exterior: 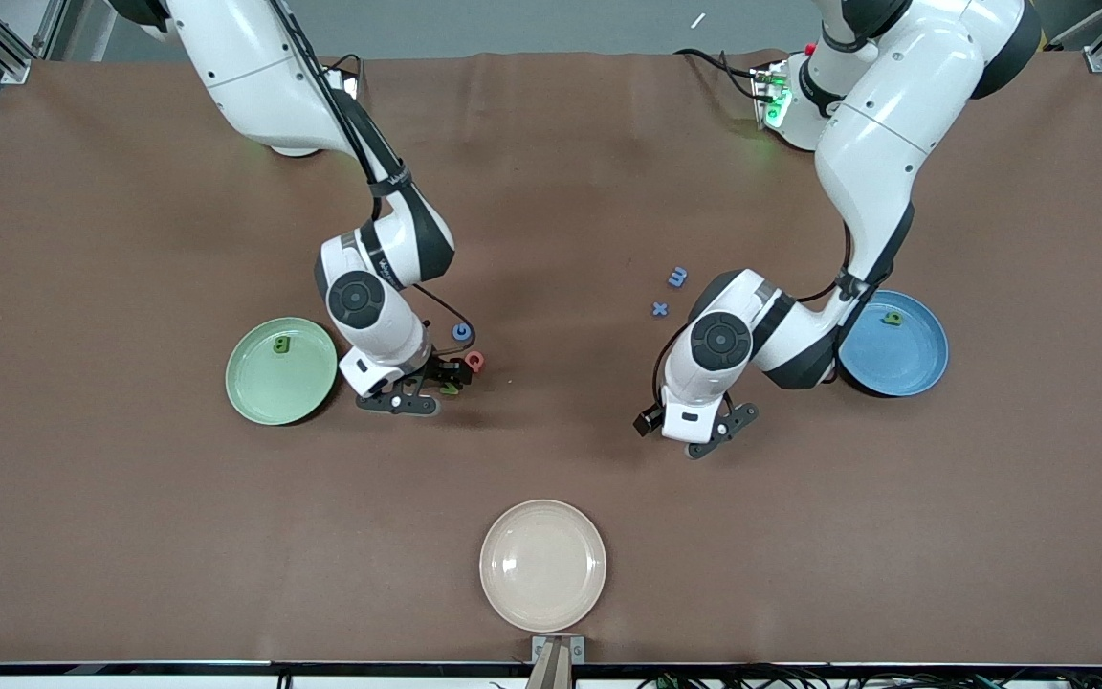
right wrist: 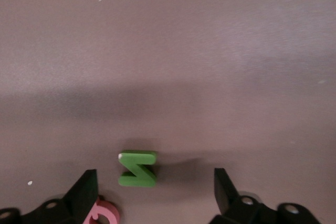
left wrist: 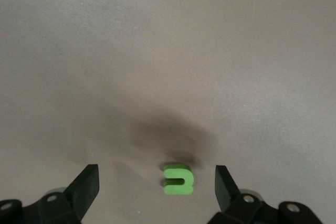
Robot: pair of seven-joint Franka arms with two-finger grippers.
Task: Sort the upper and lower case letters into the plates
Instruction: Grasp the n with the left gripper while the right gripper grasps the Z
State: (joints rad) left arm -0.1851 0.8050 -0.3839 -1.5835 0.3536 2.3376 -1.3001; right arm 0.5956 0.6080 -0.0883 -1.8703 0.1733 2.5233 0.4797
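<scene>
My right gripper (exterior: 434, 388) (right wrist: 154, 179) is low over the table beside the pale green plate (exterior: 264, 392), fingers open around a green N (right wrist: 137, 168). A pink Q (exterior: 475, 361) (right wrist: 102, 213) lies right by one finger, and a blue G (exterior: 461, 332) lies just farther back. A green B (exterior: 281, 345) rests in the green plate. My left gripper (exterior: 716, 431) (left wrist: 156, 177) is low over the table near the blue plate (exterior: 914, 368), open around a green lowercase letter (left wrist: 178, 178). Another green letter (exterior: 892, 318) lies in the blue plate. Blue m (exterior: 676, 277) and x (exterior: 659, 308) lie on the table.
A cream-beige plate (exterior: 542, 565) sits near the table's front edge, nearer the front camera than both grippers. A brown mat (exterior: 130, 536) covers the table.
</scene>
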